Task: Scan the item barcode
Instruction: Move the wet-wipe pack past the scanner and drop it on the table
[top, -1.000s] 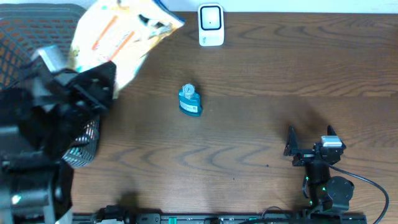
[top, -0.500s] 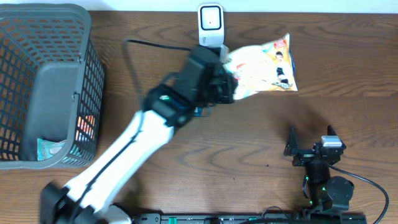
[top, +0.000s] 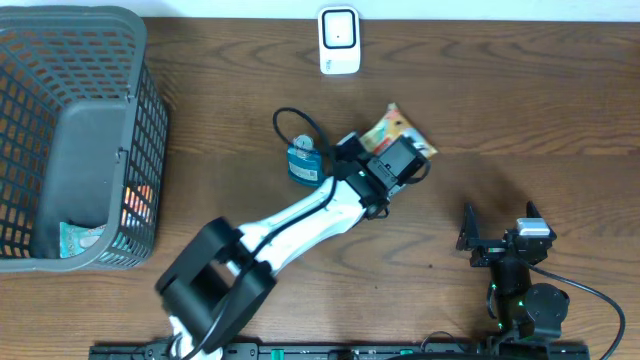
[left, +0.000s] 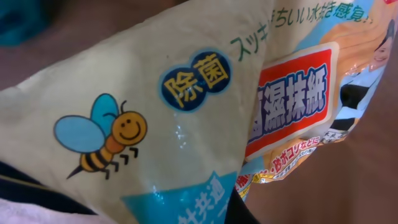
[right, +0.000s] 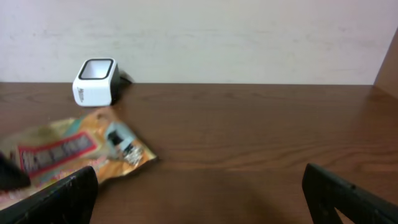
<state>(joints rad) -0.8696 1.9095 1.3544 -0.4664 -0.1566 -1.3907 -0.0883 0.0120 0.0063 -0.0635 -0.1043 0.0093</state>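
Left gripper (top: 400, 158) clamped on wipes packet (top: 405, 130); scanner (top: 339, 40) beyond gripper, off its left. Right gripper (top: 498, 216), jaws apart, farther.

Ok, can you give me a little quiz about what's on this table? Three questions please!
1. True or false: the left end effector is shut on the packet.
2. Pick one: what small thing stands on the table close beside the left arm? A) a blue bottle B) a red cup C) a green ball
3. Fill the gap: the right end effector, holding nothing, is ___ (open or shut).

Key: 1 true. 2 A. 3 open.
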